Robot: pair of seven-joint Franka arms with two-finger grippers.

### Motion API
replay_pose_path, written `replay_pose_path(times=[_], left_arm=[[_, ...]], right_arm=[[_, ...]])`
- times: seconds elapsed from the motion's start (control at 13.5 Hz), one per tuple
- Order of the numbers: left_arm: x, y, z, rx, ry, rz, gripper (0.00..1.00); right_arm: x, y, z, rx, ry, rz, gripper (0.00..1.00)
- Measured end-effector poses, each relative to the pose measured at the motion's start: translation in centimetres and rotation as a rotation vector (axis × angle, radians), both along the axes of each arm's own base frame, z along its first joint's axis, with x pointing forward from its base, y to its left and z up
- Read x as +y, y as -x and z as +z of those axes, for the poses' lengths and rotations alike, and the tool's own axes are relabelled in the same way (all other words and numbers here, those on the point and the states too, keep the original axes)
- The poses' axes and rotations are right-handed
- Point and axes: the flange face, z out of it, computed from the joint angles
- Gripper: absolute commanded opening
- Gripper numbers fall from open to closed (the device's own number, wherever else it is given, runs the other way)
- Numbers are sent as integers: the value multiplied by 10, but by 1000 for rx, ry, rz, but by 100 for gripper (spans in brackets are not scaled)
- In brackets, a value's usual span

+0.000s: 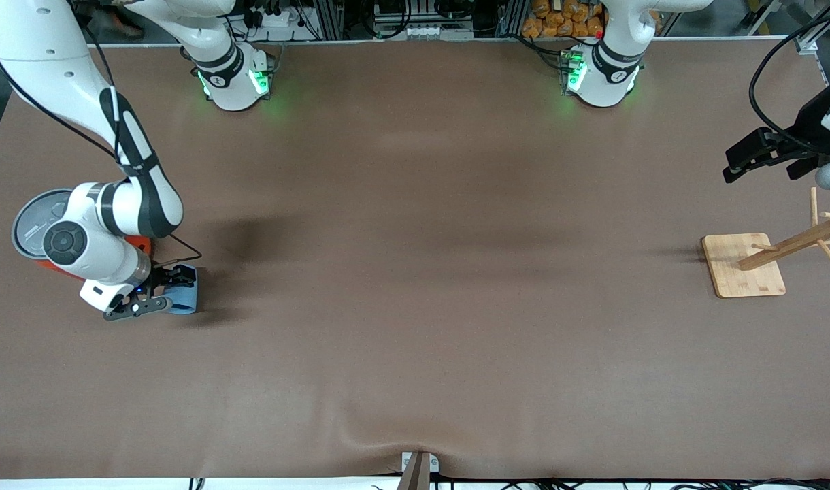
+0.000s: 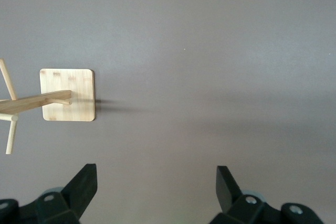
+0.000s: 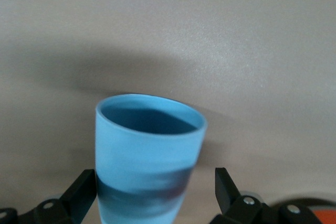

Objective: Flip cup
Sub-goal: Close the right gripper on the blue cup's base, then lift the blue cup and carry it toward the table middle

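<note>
A small light-blue cup (image 1: 185,297) is seen at the right arm's end of the bench, just beside a big orange can and nearer to the front camera than it. It is tapered, matte and without a handle, with a blue inside. In the right wrist view its open mouth is shown, and its body is framed by that claw's 2 fingers.

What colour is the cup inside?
Blue, like its light-blue outside; the cup shows best in the right wrist view.
</note>
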Motion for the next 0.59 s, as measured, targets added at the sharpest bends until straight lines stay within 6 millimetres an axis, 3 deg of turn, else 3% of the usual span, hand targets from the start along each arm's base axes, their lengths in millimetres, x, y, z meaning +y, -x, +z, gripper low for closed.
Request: replay_pose_path(times=[0.3, 0.37, 0.44, 0.59], left_arm=[[1, 0, 0, 0, 0, 1, 100], [1, 0, 0, 0, 0, 1, 100], [1, 0, 0, 0, 0, 1, 100], [1, 0, 0, 0, 0, 2, 100]], right_arm=[[-6, -9, -18, 12, 0, 11, 100], [-7, -8, -21, 16, 0, 10, 78], [-7, -8, -24, 22, -1, 9, 63], [-8, -7, -26, 30, -1, 7, 63]])
